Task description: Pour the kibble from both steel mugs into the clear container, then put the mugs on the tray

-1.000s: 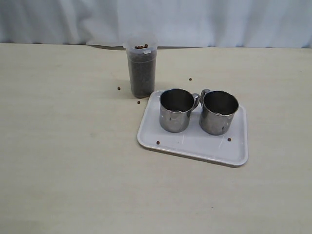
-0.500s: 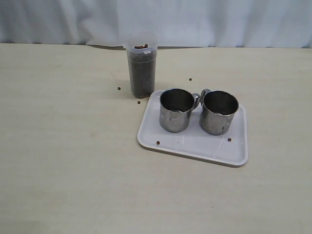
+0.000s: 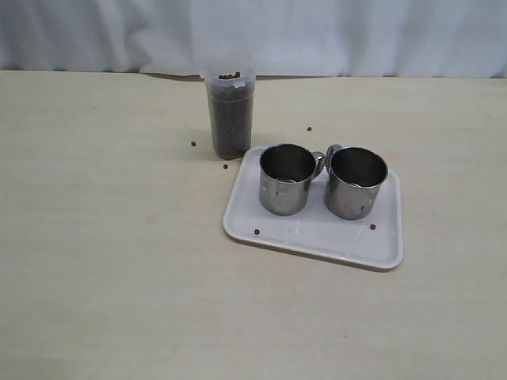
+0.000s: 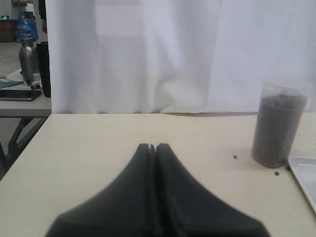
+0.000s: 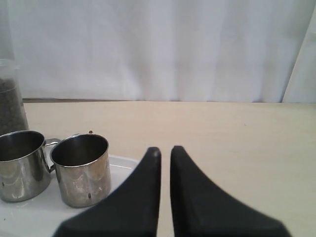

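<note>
the left gripper [image 4: 152, 146] and right gripper [image 5: 165, 150] hang empty, dark tapered jaws closed and touching nothing, likely because the job looks done. both shiny steel mugs [image 3: 286, 182] stand upright, side by side on the smooth white tray [image 3: 317, 237]. the tall clear container [image 3: 230, 87] just beside its corner holds the brown kibble [image 3: 230, 131].

Shiny steel mugs [image 3: 321, 180], matt plastic tray [image 3: 317, 237]

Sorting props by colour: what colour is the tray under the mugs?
The tray is plain white, clearest in the exterior view.
</note>
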